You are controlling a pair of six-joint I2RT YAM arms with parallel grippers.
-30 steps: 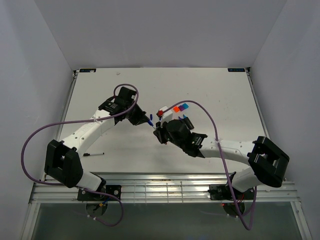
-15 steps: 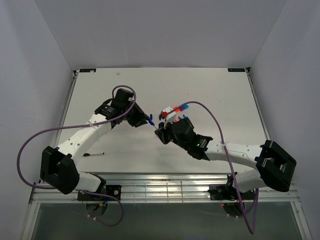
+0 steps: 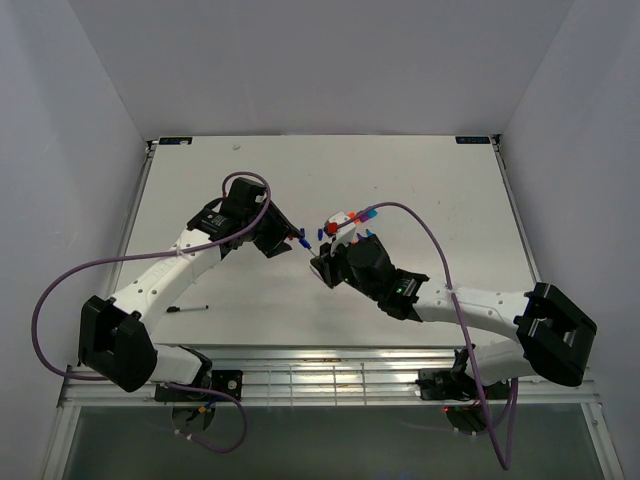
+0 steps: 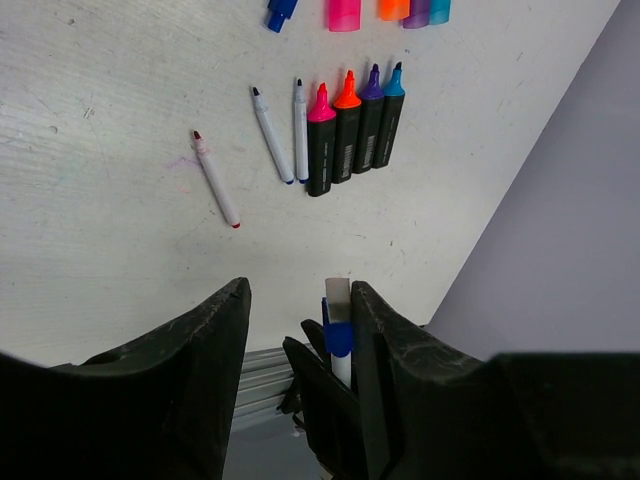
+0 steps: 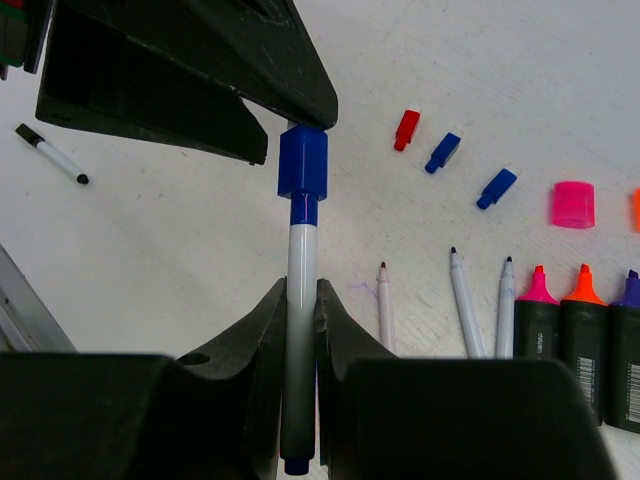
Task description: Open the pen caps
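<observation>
Looking at the blue cap (image 5: pixel 302 163) first: it sits on the upper end of a thin white pen (image 5: pixel 301 250), lifted off the table, with a narrower blue collar showing just below it. My right hand (image 5: pixel 299 295) is clamped tight on that pen's barrel, holding it roughly upright in its own wrist view. My left hand (image 4: pixel 300 290) has its jaws about halfway apart. The capped end stands between them, close against one finger (I cannot tell whether it actually touches), and nothing is gripped. Beyond, on the table (image 3: pixel 440 180), lie loose caps: a red cap (image 5: pixel 406 129), two loose blue caps (image 5: pixel 443 152) and a pink cap (image 5: pixel 573 204). Near them are uncapped black markers (image 4: pixel 322 155) packed side by side in a row, and three thin pens (image 4: pixel 272 135) with bare tips.
</observation>
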